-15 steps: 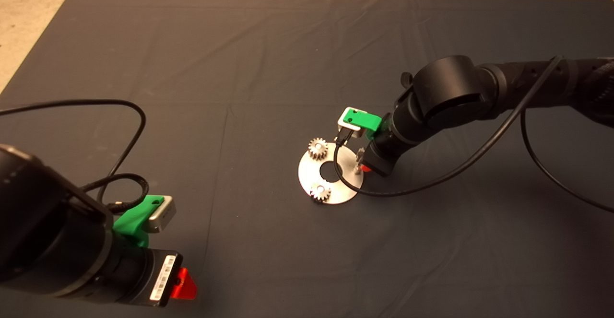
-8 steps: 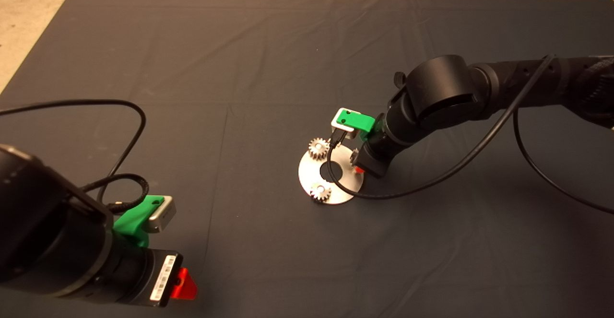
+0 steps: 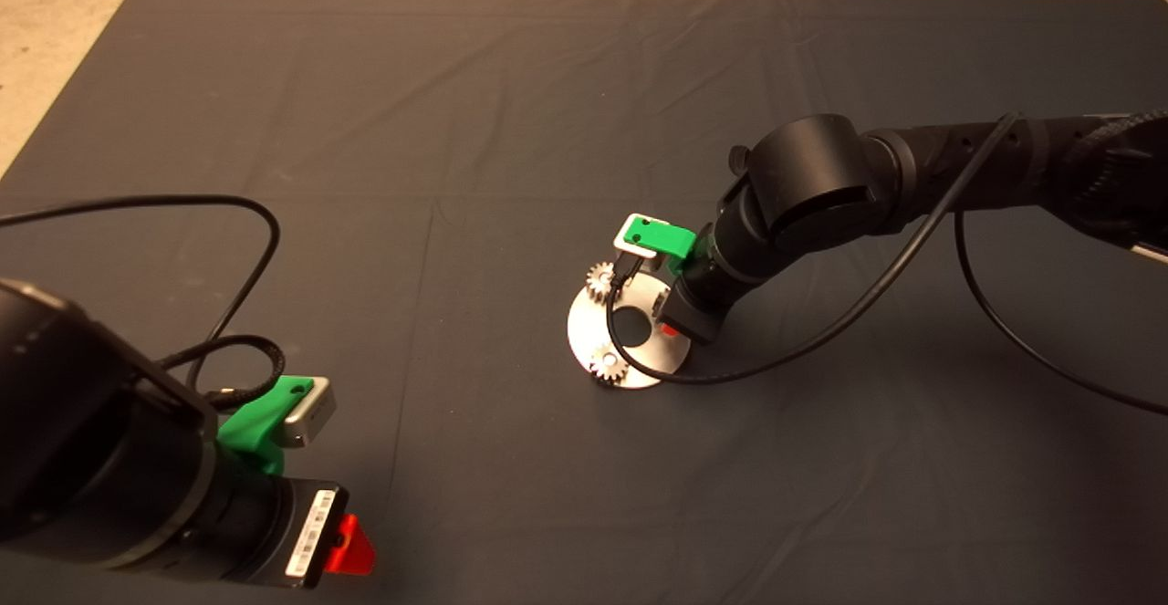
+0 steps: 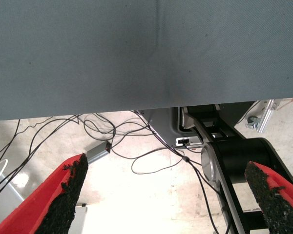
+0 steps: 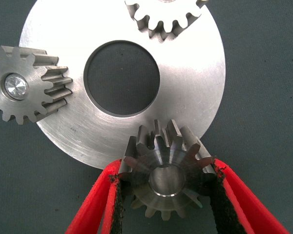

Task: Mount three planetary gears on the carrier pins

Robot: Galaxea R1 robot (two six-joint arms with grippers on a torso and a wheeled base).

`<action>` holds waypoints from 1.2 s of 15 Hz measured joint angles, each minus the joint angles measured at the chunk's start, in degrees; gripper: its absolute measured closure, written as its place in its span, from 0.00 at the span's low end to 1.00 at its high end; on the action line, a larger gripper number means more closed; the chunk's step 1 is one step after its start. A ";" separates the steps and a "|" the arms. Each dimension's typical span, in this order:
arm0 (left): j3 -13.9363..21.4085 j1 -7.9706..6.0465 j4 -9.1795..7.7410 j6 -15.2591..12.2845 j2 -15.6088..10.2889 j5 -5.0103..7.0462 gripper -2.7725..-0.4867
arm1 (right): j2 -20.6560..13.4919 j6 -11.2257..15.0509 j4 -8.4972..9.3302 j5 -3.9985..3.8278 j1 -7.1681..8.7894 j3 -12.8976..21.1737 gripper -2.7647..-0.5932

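Dark grey cloth mat (image 3: pixel 511 112) is covering the worktop, with bare floor showing beyond its far edge. The right arm (image 3: pixel 912 176) is reaching in over the mat centre, its wrist cable (image 3: pixel 821 340) looping down beside the work. The left gripper (image 3: pixel 351 546) is waiting at the lower left edge of the head view, fingers spread wide and holding nothing; its wrist view is showing only the mat edge, floor cables and part of the robot base. The silver carrier disc (image 5: pixel 195 73) is lying flat near the mat centre, central hole unobstructed. Two planetary gears are already sitting on carrier pins: one (image 5: pixel 27 85) with the bright pin end showing in its bore, the other (image 5: pixel 163 17) partly cut off at the frame edge. The right gripper (image 5: pixel 168 183) is clamping the third gear (image 5: pixel 166 178) between its black pads, bore facing the camera, poised over the disc rim on the side where no gear is sitting. The third pin is hidden beneath the gear, so seating cannot be confirmed. Judgement: two of three are done; aligning the bore, lowering and releasing are remaining.
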 joint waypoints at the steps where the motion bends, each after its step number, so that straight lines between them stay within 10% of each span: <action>1: 0.00 0.00 0.00 0.00 0.02 0.00 0.20 | -0.06 0.00 0.00 -0.26 0.00 0.00 0.79; 5: 0.00 0.00 -0.01 0.00 0.02 0.00 0.20 | -0.13 -0.01 0.00 -3.30 0.00 0.00 0.79; 18: 0.00 0.00 0.00 0.00 0.01 0.00 0.20 | -0.13 -0.01 0.00 -3.41 -0.04 0.00 0.79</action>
